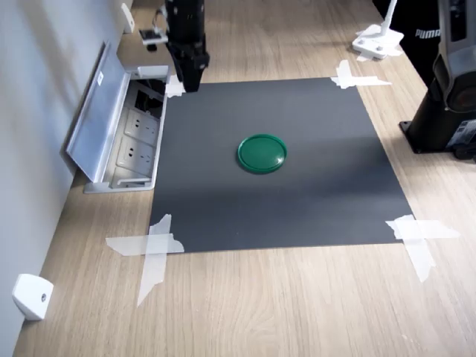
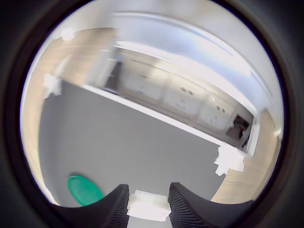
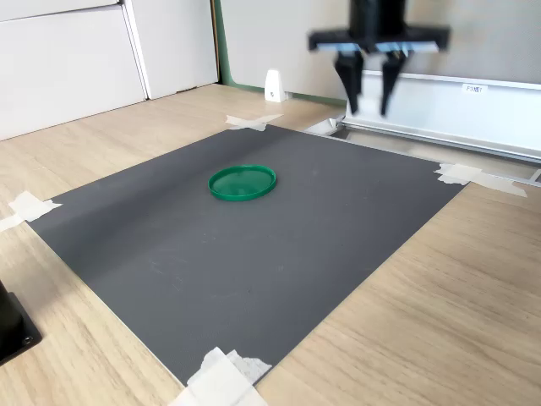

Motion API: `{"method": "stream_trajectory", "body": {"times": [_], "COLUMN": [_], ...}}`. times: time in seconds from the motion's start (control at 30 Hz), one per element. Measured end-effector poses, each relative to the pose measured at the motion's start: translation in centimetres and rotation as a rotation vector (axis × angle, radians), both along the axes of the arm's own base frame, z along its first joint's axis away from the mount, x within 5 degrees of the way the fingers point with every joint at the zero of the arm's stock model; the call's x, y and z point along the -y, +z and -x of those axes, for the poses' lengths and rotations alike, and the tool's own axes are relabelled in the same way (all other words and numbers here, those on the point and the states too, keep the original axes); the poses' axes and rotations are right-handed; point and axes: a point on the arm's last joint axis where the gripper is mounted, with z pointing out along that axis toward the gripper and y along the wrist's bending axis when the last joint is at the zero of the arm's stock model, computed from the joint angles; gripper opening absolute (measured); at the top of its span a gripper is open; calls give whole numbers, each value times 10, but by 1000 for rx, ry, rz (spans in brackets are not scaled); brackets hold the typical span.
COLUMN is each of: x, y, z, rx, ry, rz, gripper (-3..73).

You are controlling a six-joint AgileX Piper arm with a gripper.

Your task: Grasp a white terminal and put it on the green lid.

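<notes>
One small white terminal (image 2: 148, 205) sits pinched between the tool (image 2: 148, 202) fingers, high above the mat, so any slip drops it short of the green lid (image 2: 84, 190).

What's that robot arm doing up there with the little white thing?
The arm's end effector is holding a small white terminal pinched between its fingers, as the wrist view shows. It hangs in the air above the far edge of the dark mat, near the open box of wall sockets. The green lid lies in the middle of the mat with nothing on it, so the white piece is not yet placed there.
</notes>
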Motion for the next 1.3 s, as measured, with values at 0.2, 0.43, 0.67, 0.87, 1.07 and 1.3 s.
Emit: {"method": "stream_trajectory", "body": {"times": [0.2,0.43,0.67,0.87,1.07,1.3], "x": [-43,-62,-60,-60,-59,-60], "y": [25,0,-40,-71,-81,-96], "z": [32,76,103,114,112,106], "rx": [15,-29,-58,-57,-4,-33], "ry": [105,168,204,228,243,245], "rz": [-2,-4,11,23,35,34], "gripper": [309,309,309,309,309,309]}}
